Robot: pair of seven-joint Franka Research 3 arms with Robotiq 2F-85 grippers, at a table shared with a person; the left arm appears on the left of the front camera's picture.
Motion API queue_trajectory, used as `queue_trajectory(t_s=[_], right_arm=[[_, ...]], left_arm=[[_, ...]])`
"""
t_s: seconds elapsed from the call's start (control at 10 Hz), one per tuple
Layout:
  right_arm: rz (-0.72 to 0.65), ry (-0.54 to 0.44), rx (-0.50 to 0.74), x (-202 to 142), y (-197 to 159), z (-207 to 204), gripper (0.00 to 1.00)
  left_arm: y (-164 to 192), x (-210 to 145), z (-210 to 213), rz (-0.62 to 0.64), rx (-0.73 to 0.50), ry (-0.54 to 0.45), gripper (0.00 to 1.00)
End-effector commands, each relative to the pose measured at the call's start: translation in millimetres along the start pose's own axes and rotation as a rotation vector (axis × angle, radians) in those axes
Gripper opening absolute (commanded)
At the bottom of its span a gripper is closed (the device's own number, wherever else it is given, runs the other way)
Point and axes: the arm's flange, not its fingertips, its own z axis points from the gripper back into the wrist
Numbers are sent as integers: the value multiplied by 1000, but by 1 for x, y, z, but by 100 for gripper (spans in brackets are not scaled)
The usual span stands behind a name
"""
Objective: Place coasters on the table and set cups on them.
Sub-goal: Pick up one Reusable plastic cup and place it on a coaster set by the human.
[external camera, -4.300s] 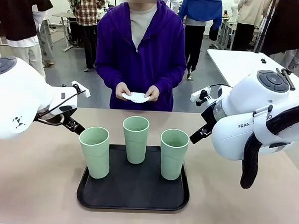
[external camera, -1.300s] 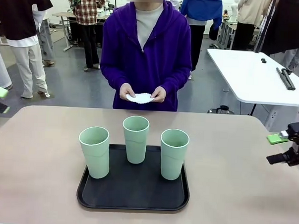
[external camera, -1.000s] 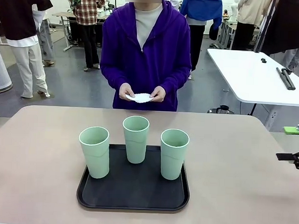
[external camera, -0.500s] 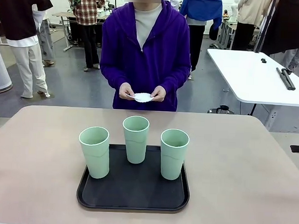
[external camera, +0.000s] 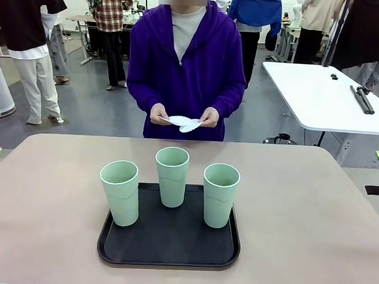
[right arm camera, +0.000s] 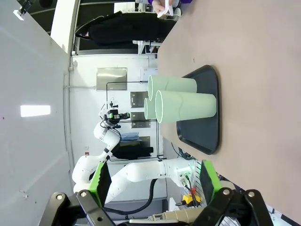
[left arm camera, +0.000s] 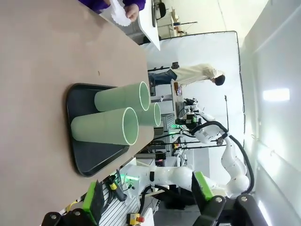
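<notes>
The small round white paper coasters, scalloped and lacy at the rim, are fanned between the person's hands in the upper centre of the front view. They are held in the air at the far side and touch no surface. None lies yet on the large matte beige-tan table, so the task looks to be at its first step, laying the discs out.

The three tall pale mint-green plastic cups stand upright on the shallow black rectangular tray in the lower centre. The middle one is farther back and the outer two nearer the camera, close together but apart.

The left gripper and the right gripper both have their jaws spread wide with nothing between the green pads. Each looks across the tabletop at the tray from well off to one side.

Next, I judge, the coasters must go down on bare tabletop before any cup is lifted. Room is plentiful: wide bare stretches left and right of the tray, and a band between it and the far edge. A lifted cup has to clear the tray's raised rim. The outer two offer a free flank, while the middle one is hemmed in by its neighbours.
</notes>
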Motion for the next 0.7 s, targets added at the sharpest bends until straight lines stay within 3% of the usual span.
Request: queue_trajectory(t_s=[0.0, 0.6], right_arm=[[0, -3, 1, 0, 0, 1, 100], [0, -3, 1, 0, 0, 1, 100]], left_arm=[[7, 0, 5, -2, -18, -13, 100], [7, 0, 5, -2, -18, -13, 100]])
